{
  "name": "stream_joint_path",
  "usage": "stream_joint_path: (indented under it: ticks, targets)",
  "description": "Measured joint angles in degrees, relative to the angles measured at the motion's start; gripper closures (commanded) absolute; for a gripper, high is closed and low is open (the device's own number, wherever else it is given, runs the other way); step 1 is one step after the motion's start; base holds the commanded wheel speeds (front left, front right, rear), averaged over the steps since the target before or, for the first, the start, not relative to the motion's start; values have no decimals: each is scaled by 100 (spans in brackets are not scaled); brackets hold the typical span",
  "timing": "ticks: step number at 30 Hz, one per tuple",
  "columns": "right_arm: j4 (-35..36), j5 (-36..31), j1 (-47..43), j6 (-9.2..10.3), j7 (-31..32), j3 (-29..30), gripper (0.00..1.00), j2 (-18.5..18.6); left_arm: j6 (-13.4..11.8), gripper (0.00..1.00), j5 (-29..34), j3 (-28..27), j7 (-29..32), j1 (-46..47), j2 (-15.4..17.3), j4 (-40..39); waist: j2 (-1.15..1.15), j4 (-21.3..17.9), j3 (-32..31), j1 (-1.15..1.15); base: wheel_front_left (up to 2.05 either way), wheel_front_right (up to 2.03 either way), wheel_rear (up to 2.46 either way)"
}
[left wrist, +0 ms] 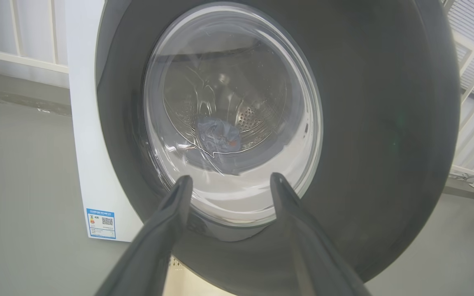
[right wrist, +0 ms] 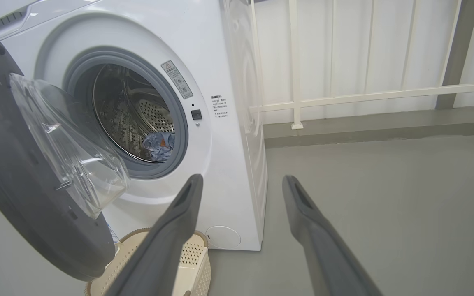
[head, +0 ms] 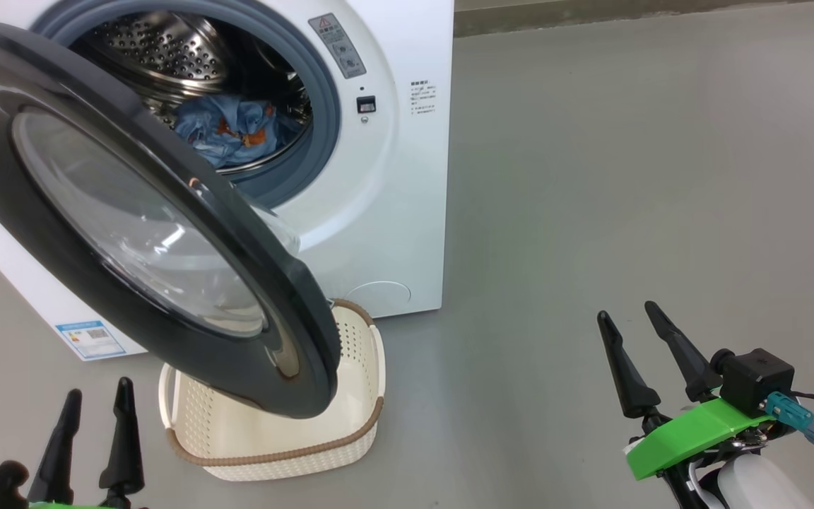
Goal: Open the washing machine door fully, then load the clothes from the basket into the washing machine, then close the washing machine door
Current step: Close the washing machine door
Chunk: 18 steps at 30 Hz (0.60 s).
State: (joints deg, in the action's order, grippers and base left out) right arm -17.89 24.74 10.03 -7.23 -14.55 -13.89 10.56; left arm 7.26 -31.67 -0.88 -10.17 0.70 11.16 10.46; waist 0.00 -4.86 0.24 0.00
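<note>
The white washing machine (head: 386, 184) has its black-rimmed door (head: 61, 233) swung partway out over the cream basket (head: 350, 424), whose visible floor is bare. Light blue clothes (head: 234, 131) with orange prints lie in the steel drum, also as clothes (right wrist: 159, 144) in the right wrist view. My left gripper (head: 96, 399) is open at the lower left, just outside the door; the left wrist view looks through the door (left wrist: 385, 123) glass at the clothes (left wrist: 218, 135). My right gripper (head: 629, 318) is open over bare floor to the right of the washing machine (right wrist: 237, 123).
Grey floor (head: 626, 177) spreads to the right of the machine. A white railing (right wrist: 364, 96) and a low kerb run behind it. The basket (right wrist: 198, 259) sits on the floor right in front of the machine, partly under the door (right wrist: 23, 205).
</note>
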Motion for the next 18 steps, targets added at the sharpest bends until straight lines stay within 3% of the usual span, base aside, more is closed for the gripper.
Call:
stream_joint_path:
  ticks: [18]
  targets:
    - [3,-1,0,0,0,79,0,12,-24,0,145,96,-298,29,-93,396,0,63,22,0,0,0,0]
